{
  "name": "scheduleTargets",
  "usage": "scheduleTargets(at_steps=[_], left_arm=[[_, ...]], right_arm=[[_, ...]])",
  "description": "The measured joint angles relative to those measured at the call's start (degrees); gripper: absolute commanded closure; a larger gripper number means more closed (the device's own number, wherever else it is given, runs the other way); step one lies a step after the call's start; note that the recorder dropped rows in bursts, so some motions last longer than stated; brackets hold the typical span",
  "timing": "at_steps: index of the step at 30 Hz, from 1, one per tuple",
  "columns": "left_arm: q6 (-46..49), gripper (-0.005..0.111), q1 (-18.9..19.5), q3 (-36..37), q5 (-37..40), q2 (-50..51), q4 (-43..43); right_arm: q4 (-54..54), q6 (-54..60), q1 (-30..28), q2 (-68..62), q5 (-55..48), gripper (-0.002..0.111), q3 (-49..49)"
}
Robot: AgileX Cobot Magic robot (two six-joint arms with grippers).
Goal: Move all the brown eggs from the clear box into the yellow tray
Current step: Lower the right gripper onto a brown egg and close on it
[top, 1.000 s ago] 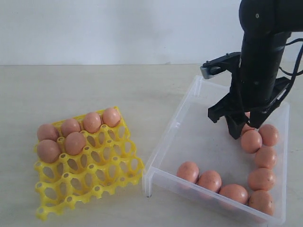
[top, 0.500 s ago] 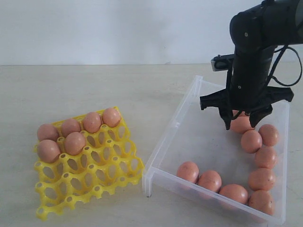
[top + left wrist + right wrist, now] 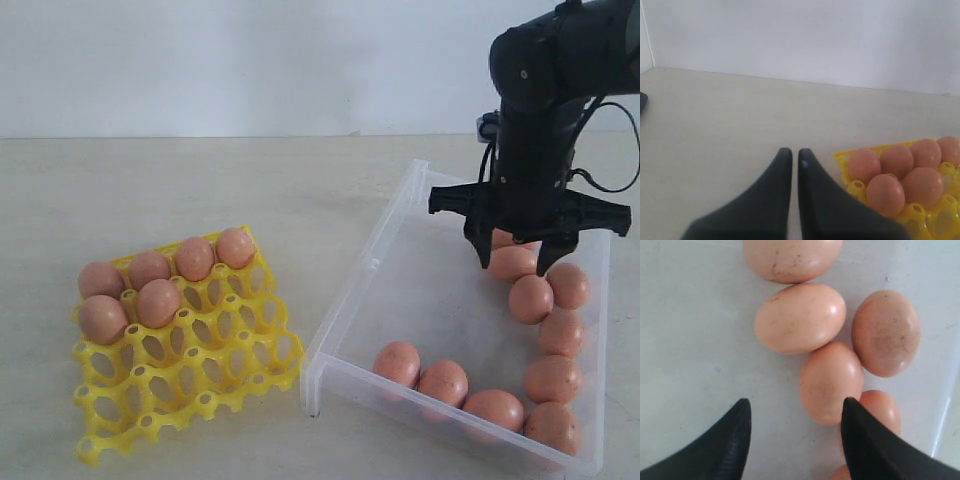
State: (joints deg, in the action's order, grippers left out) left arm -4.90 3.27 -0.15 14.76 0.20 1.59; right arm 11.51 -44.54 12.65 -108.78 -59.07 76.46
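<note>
The clear box stands on the right with several brown eggs along its right side and front wall. My right gripper hangs open in the box's far right part, its fingers astride an egg. In the right wrist view the open gripper has bare box floor between its tips, and one egg lies against the inside of one finger. The yellow tray on the left holds several eggs in its far rows. My left gripper is shut and empty beside the tray.
The tray and the box rest on a beige table with a white wall behind. They all but touch at their near corners, with a wedge of bare table behind. A dark object shows at the edge of the left wrist view.
My right gripper has turned about its axis and shifted slightly right over the eggs at the box's far right, staying open. The eggs and tray have not moved.
</note>
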Motion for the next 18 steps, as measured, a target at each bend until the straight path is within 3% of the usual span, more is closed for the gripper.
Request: scheduleTargets(at_steps=[7,18], left_arm=[[0.00,0.103,0.00,0.00,0.00,0.00,0.00],[0.00,0.103,0.00,0.00,0.00,0.00,0.00]], right_arm=[[-0.58,4.05,-4.56,0.00,-1.34,0.061,0.00],[-7.54,11.55,-4.79,-4.02,0.19,0.061,0.00]])
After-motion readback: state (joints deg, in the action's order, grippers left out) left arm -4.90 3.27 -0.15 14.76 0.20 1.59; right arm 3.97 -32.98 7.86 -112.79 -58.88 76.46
